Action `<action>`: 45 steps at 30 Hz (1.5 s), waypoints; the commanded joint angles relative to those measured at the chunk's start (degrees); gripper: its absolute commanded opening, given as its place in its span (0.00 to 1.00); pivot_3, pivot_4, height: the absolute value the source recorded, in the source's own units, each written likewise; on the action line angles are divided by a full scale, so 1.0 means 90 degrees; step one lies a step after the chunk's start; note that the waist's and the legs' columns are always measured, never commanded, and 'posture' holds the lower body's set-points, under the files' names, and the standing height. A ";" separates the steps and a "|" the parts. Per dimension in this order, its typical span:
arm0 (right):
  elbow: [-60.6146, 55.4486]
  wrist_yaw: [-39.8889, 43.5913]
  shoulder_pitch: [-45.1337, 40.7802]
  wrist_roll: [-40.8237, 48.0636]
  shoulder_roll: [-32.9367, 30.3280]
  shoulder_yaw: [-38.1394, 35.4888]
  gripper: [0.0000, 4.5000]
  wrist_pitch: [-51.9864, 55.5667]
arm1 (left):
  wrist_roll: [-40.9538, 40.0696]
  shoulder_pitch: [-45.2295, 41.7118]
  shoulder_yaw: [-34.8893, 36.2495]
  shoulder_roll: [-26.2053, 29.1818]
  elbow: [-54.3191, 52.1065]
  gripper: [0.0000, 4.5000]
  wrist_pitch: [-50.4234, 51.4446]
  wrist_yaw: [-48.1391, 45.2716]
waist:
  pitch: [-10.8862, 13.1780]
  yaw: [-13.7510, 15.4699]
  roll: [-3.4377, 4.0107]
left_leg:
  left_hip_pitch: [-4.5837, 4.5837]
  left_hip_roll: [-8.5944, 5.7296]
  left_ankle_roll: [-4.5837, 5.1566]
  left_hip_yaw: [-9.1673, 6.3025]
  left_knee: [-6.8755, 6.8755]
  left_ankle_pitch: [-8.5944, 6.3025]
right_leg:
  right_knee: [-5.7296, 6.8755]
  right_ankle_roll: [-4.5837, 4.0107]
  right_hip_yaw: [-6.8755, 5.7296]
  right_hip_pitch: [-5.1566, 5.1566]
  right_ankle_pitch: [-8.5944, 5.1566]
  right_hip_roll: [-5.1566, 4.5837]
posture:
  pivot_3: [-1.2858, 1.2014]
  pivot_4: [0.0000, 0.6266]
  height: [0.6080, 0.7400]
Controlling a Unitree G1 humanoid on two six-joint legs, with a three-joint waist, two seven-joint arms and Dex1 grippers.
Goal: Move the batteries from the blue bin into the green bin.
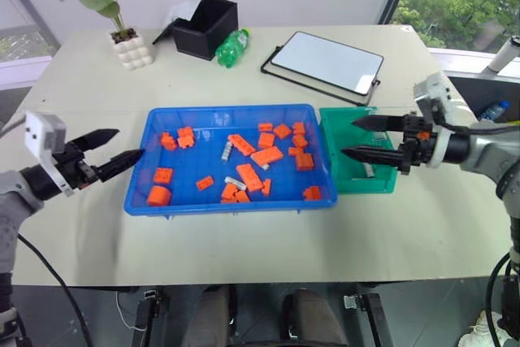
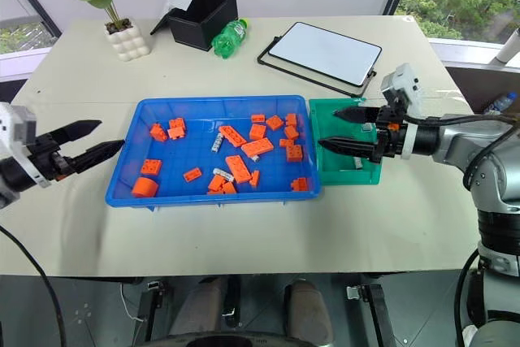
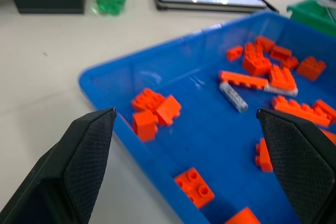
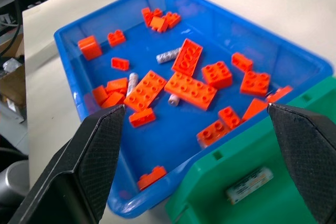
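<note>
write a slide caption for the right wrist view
Open right claw above the green bin holding two batteries; more batteries among orange blocks in the blue bin.

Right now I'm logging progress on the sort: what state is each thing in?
left gripper: open, empty, beside the blue bin
right gripper: open, empty, over the green bin
batteries: three among blocks in the blue bin, two in the green bin
black box: open
</note>
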 commanded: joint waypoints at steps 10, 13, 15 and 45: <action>-0.0288 -0.0120 0.0067 0.0013 0.0065 0.0036 0.99 -0.0193 | 0.0208 -0.0296 -0.0384 0.0199 0.0005 1.00 -0.0104 -0.0592 | 0.0000 -0.0001 0.0000 | 0.0000 0.0000 0.0000 0.0000 0.0001 0.0000 | 0.0000 0.0000 0.0000 0.0000 0.0000 0.0000 | 0.52 0.24 1.00; -0.0279 -0.0140 0.0054 -0.0010 0.0124 0.0096 0.99 -0.0263 | 0.0258 -0.0307 -0.0499 0.0188 -0.0102 1.00 -0.0086 -0.0636 | 0.0000 -0.0002 0.0000 | 0.0000 0.0000 0.0000 0.0000 0.0001 0.0000 | 0.0000 0.0000 0.0000 0.0000 0.0000 0.0000 | 0.52 0.24 1.00; -0.0263 -0.0143 0.0050 -0.0052 0.0156 0.0130 0.99 -0.0326 | 0.0255 -0.0318 -0.0531 0.0173 -0.0141 1.00 -0.0063 -0.0623 | 0.0000 -0.0001 0.0000 | 0.0000 0.0000 0.0000 0.0000 0.0001 0.0000 | 0.0000 0.0000 0.0000 0.0000 0.0000 0.0000 | 0.52 0.24 1.00; 0.0388 -0.0864 -0.1538 -0.0849 0.1950 0.1201 0.99 -0.1258 | 0.0139 -0.0922 -0.0673 0.0071 -0.0319 1.00 0.0366 -0.0575 | 0.0000 -0.0028 -0.0001 | 0.0000 0.0001 -0.0001 -0.0001 0.0002 0.0001 | 0.0005 0.0000 0.0000 -0.0004 0.0000 0.0007 | 0.52 0.24 1.00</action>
